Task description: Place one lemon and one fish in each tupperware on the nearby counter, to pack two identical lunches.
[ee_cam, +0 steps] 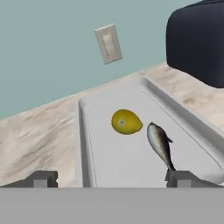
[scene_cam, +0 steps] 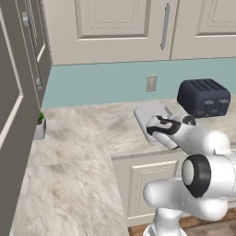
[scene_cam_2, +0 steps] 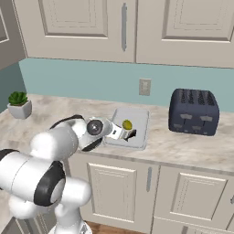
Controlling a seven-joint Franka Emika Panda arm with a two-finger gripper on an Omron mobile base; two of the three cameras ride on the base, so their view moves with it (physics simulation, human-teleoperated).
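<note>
Lemon (ee_cam: 126, 121) and fish (ee_cam: 161, 145) lie side by side in the flat grey tupperware (ee_cam: 105, 166) on the counter (ee_cam: 39, 131), left of the toaster (ee_cam: 197, 43). My pincer (ee_cam: 111, 178) stands wide apart and empty, just above the near rim; I judge this lunch is packed.

The white arm (scene_cam: 198, 179) rose from the lower right and reached forward over the table (scene_cam: 73, 152), a beige marbled surface. The gripper (scene_cam: 159, 125) hung directly above the near edge of a flat light grey tupperware (scene_cam: 150, 113); its jaws were wide open and empty. A dark navy toaster (scene_cam: 203, 97) stood beyond and to the right of the gripper. A wall outlet (scene_cam: 151, 83) sat on the pale blue backsplash behind the gripper. Far left of the gripper, a small potted plant (scene_cam: 40, 125) stood beside a dark grey panel (scene_cam: 18, 101). Cream cabinet doors (scene_cam: 138, 184) lay below.
</note>
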